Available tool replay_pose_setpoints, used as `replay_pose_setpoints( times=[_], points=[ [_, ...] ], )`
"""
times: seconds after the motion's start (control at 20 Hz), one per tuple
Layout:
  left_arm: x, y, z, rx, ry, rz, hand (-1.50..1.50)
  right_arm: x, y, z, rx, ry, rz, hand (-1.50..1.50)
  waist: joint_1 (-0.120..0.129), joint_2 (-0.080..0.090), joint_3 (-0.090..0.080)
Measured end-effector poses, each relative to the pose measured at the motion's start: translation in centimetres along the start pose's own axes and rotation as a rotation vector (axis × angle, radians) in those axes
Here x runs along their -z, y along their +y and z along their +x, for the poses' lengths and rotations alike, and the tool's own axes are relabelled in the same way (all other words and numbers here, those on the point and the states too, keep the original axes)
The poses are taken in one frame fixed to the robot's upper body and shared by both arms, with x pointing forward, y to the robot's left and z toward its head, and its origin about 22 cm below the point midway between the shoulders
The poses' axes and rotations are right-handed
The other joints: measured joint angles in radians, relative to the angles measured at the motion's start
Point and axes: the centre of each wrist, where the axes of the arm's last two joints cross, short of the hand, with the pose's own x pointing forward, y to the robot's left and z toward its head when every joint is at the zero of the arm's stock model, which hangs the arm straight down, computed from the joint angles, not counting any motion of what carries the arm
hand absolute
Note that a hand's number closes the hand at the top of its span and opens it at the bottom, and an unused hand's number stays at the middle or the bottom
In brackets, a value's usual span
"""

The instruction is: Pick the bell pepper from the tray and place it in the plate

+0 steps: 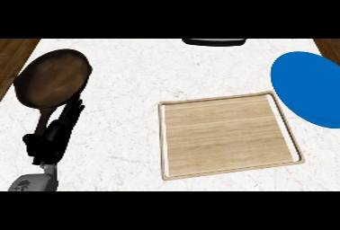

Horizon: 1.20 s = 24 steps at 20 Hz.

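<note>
The wooden tray (228, 134) lies right of the counter's middle, and its light board is bare. No bell pepper shows anywhere in the head view. A blue plate (306, 87) sits at the right edge, partly cut off, close to the tray's far right corner. My left hand (53, 137) rests open at the lower left, fingers straight and pointing up, far from the tray. My right hand does not appear.
A brown frying pan (54, 76) lies at the far left, its handle running down beside my left hand's fingers. A dark object (214, 41) peeks in at the counter's far edge. Wood floor shows past both upper corners of the white marble counter (133, 67).
</note>
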Motion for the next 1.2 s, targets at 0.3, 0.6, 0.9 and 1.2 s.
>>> replay_pose_setpoints(
  times=[0.3,0.6,0.9,1.2],
  points=[
    [0.2,-0.8,-0.5,-0.002,-0.004,-0.003,0.0,3.7,5.0,2.0,0.028,-0.013,0.037,1.5,0.002,0.002,0.0],
    [0.3,-0.7,-0.2,0.003,-0.006,-0.008,0.0,5.7,8.5,3.4,0.094,0.025,0.034,1.5,0.006,0.004,0.001],
    [0.9,-0.8,0.5,0.002,-0.006,-0.011,0.0,6.7,11.9,4.6,0.173,0.152,0.004,-1.5,0.01,0.007,0.001],
    [0.6,-1.1,0.2,0.007,-0.009,-0.007,0.0,6.7,12.8,4.7,0.277,0.23,-0.01,-1.5,0.01,0.008,0.002]
  ],
)
